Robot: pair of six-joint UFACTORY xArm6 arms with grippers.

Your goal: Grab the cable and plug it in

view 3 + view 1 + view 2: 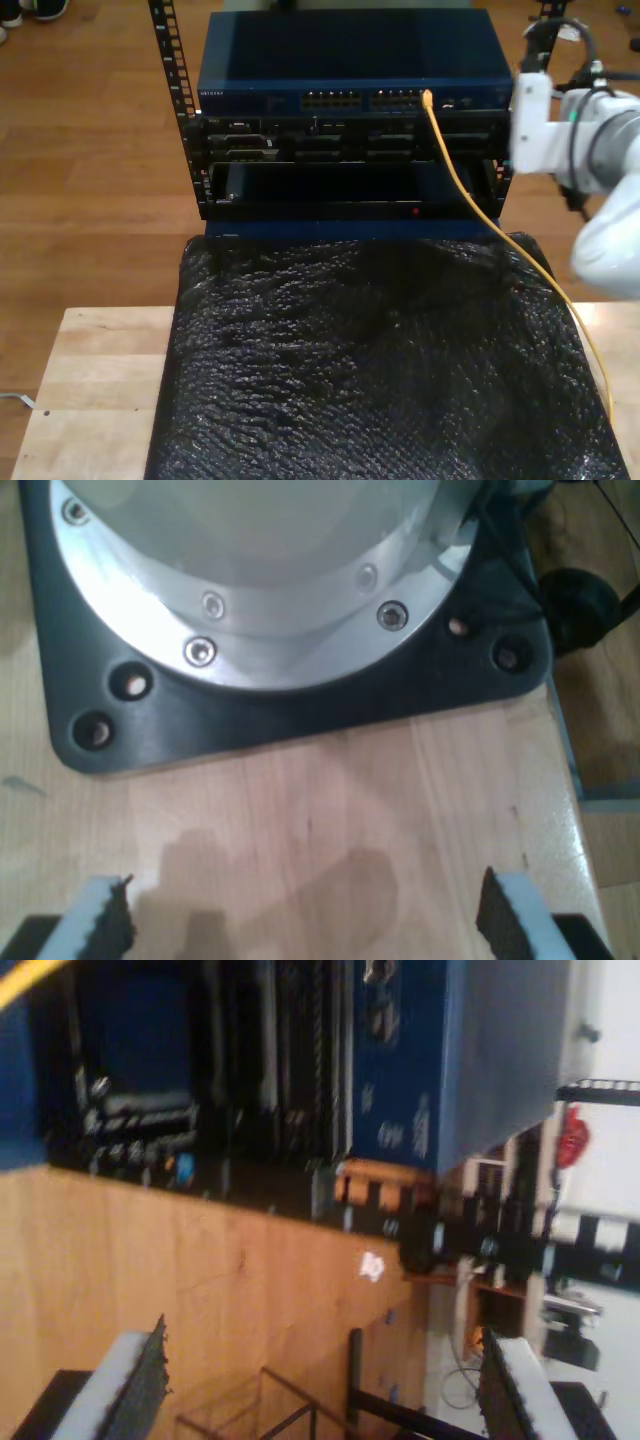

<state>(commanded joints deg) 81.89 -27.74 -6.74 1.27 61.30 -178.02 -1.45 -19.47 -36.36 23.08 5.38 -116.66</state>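
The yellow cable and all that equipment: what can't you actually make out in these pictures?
- Cable: its lower end goes out of sight at the black mat's right edge in the exterior view; whether the plug is fully seated is too small to tell.
- Port labels on the blue switch: too small in the exterior view.
- Rack gear: blurred in my second wrist view.
- Arm base: cut off by the picture's edge in my first wrist view.

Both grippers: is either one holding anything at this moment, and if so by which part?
Nothing is held. My first gripper is open over bare wood, my second gripper open too. The cable already sits in a switch port.
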